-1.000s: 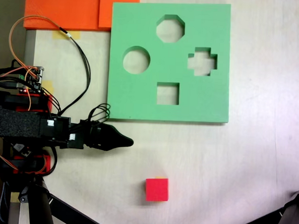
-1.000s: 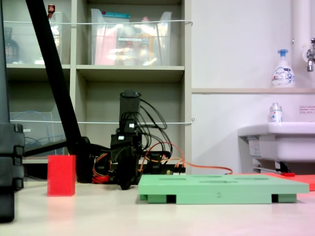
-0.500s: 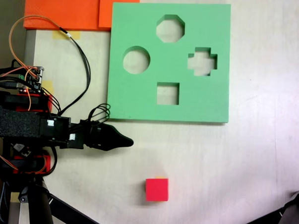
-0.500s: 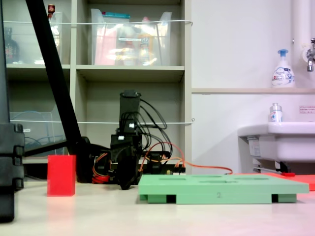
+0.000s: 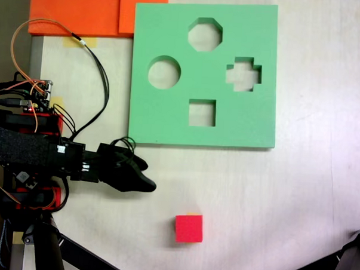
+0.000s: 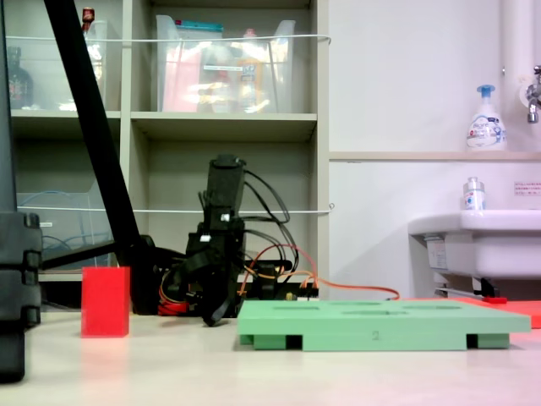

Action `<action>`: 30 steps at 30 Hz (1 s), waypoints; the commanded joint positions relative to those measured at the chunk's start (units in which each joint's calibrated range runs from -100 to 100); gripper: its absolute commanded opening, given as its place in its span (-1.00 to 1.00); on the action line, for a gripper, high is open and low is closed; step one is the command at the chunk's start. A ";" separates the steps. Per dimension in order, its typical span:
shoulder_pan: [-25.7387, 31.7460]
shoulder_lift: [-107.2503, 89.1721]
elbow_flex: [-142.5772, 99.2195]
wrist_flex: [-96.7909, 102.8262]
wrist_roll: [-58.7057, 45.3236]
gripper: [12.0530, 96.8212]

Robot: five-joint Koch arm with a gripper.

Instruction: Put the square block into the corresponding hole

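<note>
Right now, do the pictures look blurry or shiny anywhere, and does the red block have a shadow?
In the fixed view from above, light is even and soft; the red block casts only a faint shadow, and the green board shows a thin dark edge along its lower side. In the low side fixed view, the tabletop is glossy, faintly mirroring the red block, and the picture looks slightly soft.

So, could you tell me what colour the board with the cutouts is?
Green; the board shows best in the top-down fixed view.
</note>
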 commanded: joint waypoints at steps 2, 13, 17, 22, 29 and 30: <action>-4.49 -0.41 -0.78 0.21 7.18 -0.18; -9.96 3.92 48.77 -71.24 19.58 -0.34; -10.16 14.11 62.63 -81.35 19.54 -0.32; -9.43 41.07 87.95 -98.78 19.19 0.25; -9.04 62.02 103.60 -101.18 19.05 0.77; -8.99 65.51 105.60 -101.67 18.95 0.78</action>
